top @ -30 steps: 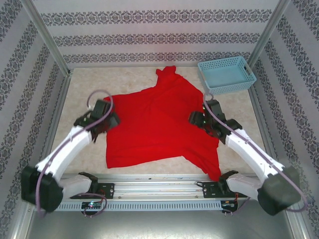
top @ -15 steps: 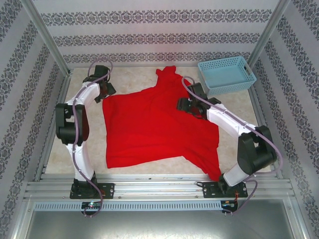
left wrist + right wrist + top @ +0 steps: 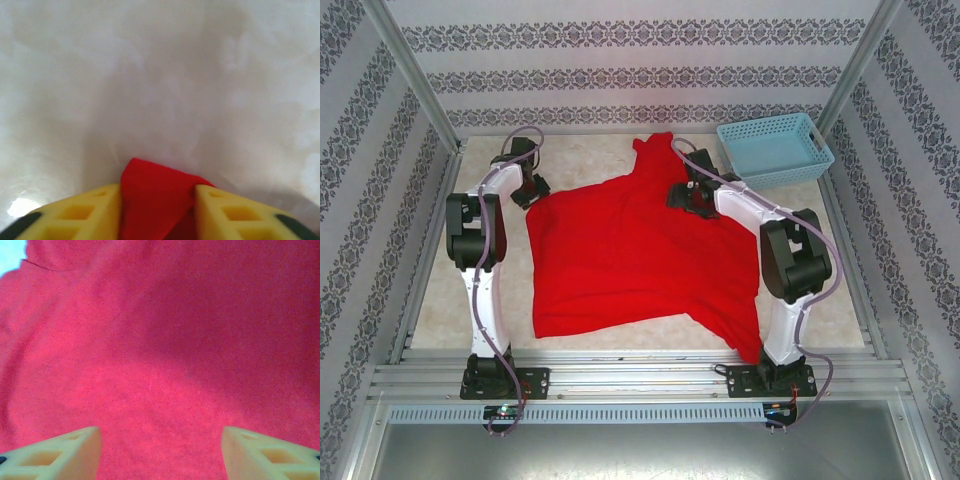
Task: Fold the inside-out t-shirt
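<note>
Nearest the arm bases, the red t-shirt (image 3: 630,260) lies spread and wrinkled on the pale tabletop (image 3: 590,165), one corner trailing down toward the right arm's base and a narrower part reaching to the far edge. Both arms stretch out over the tabletop to the shirt's far half. The left gripper (image 3: 527,188) sits at the shirt's far left corner; in the left wrist view its yellow fingers (image 3: 85,215) stand close together with a bunched fold of red cloth filling the gap, and it is closing on the corner, with bare tabletop beyond it. The right gripper (image 3: 688,195) is over the shirt's far right part, just below the narrow far section; in the right wrist view its fingers (image 3: 55,455) stand wide apart above flat red cloth, with nothing held between them. Whether they touch the cloth cannot be told. A light blue basket (image 3: 780,176) stands in the far right corner, apart from the shirt.
</note>
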Available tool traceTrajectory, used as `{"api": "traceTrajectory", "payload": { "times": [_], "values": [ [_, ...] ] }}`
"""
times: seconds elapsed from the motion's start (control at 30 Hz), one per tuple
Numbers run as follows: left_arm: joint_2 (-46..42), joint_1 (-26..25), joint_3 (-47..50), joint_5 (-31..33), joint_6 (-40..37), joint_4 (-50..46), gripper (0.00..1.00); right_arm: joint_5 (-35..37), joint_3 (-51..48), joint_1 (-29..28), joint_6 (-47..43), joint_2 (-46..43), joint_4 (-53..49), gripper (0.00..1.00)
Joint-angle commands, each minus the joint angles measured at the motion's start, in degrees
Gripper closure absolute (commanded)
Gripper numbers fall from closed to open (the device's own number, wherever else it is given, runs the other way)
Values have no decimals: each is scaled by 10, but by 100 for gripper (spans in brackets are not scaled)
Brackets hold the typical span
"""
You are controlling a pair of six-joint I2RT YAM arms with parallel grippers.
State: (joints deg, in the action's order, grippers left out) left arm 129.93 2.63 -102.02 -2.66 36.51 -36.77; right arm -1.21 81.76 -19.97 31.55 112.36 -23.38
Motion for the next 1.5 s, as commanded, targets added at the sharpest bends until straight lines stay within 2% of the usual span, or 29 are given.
{"api": "traceTrajectory", "payload": {
  "times": [0.0,0.1,0.27,0.43,0.67,0.77,0.87,0.93,1.23,1.33,1.47],
  "values": [
    [17,13,-5,-28,1,-5,68,-7,28,-1,20,33,-37,35],
    [-7,16,5,-29,2,-3,78,2,28,-5,35,48,-47,35],
    [-71,21,40,-16,3,8,87,7,-4,-7,63,43,-51,36],
    [-129,26,80,-15,2,27,91,-2,-68,-29,86,4,-33,37],
    [-184,26,124,-49,8,51,93,-1,-190,-67,117,-83,9,39],
    [-209,26,142,-50,5,57,94,16,-214,-86,102,-129,7,41],
    [-228,26,153,-55,3,60,94,55,-179,-99,58,-157,-11,41],
    [-236,25,156,-64,4,62,94,75,-128,-95,33,-142,-19,41],
    [-264,23,197,-76,10,73,96,7,183,-53,41,110,-95,38],
    [-277,23,218,-84,14,85,97,-4,250,-50,54,167,-126,38],
    [-286,25,231,-82,14,90,97,-19,270,-46,69,206,-143,37]
  ]
}}
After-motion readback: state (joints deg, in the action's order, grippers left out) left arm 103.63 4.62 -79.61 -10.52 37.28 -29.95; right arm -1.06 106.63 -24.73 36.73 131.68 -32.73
